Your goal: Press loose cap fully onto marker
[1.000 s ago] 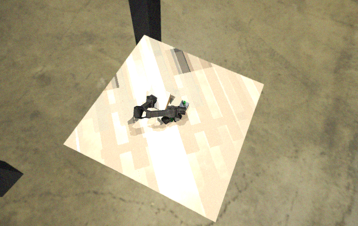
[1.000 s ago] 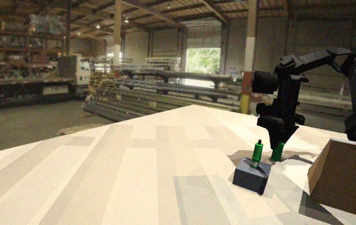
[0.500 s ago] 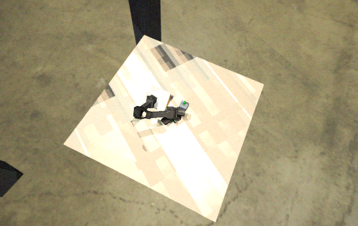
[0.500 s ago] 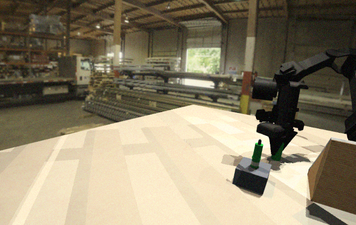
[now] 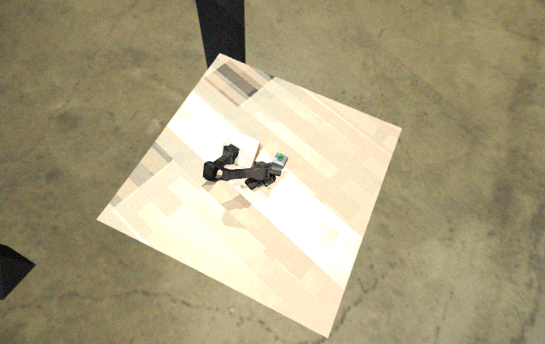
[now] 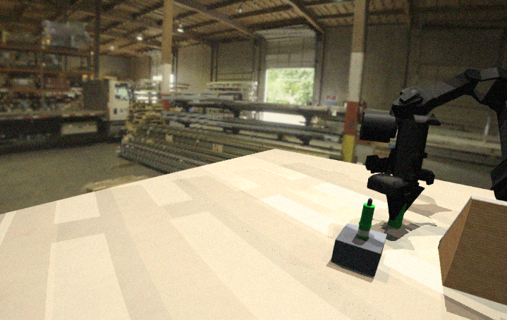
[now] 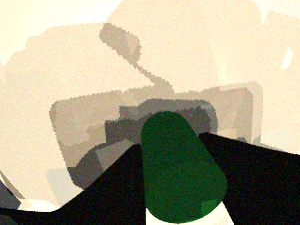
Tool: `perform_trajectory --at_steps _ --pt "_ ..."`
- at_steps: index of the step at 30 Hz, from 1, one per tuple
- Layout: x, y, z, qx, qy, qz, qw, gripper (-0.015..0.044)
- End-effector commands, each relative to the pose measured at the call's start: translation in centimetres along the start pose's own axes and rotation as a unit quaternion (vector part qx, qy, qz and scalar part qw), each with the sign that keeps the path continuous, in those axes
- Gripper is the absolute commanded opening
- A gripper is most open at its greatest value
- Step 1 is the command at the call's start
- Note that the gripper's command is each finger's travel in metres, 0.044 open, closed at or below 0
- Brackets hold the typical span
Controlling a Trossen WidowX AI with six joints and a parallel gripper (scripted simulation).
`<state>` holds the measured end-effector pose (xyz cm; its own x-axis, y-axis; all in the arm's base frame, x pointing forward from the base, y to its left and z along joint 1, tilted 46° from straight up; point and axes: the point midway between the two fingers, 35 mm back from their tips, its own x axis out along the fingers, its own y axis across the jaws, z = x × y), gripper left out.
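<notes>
1. The arm (image 6: 498, 103) arches up from its base, elbow high, and bends over with the wrist pointing straight down at the table (image 6: 207, 238).
2. The claw (image 6: 398, 216) hangs vertical near the table's middle, tips close to the surface.
3. Its two dark fingers are clamped on the green cap (image 7: 181, 169), one on each side.

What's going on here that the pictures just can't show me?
- Cap, exterior view: its upper part is hidden by the hand shut on it.
- Cap's foot, wrist view: whether it touches the table cannot be seen.
- Marker, top view: too small for detail; the cap is hidden under the arm.
- Arm base, exterior view: cut off by the right edge.
</notes>
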<state>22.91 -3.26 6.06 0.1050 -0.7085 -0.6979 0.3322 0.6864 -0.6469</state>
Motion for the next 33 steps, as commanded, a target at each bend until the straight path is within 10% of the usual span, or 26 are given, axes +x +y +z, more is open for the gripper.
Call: perform_trajectory --at_steps 1,33 --pt "-0.9 0.2 0.3 0.002 -0.002 0.004 1.0 0.0" --pt "-7.0 2.7 0.6 0.001 0.0 0.01 1.0 0.0"
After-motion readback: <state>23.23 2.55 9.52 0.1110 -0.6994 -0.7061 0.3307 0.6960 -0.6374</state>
